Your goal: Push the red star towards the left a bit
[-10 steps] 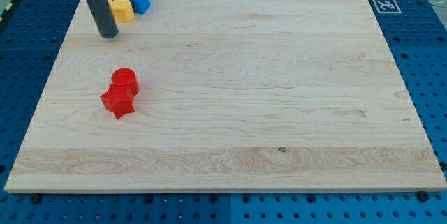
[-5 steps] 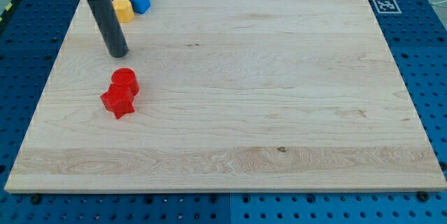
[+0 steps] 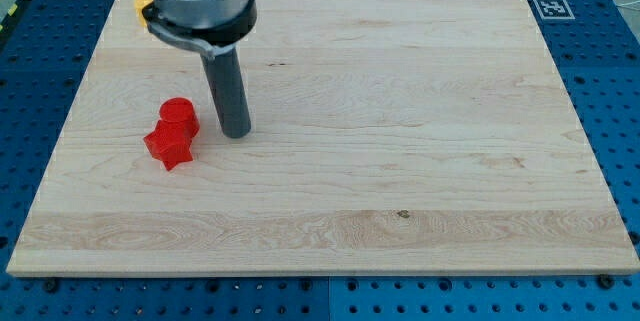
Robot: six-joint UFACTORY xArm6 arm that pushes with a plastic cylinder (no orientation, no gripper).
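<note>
Since earlier frame, my tip [image 3: 237, 133] moved right of red star [image 3: 169, 145].

A pale wooden board [image 3: 400, 111] lies on a blue perforated table [image 3: 610, 81], carrying at the frame's left a red star [image 3: 169, 146] touching a red cylinder [image 3: 179, 115] just above it, with my tip [image 3: 237, 134] just right of them and a yellow block [image 3: 143, 3] peeking out at upper left.
</note>
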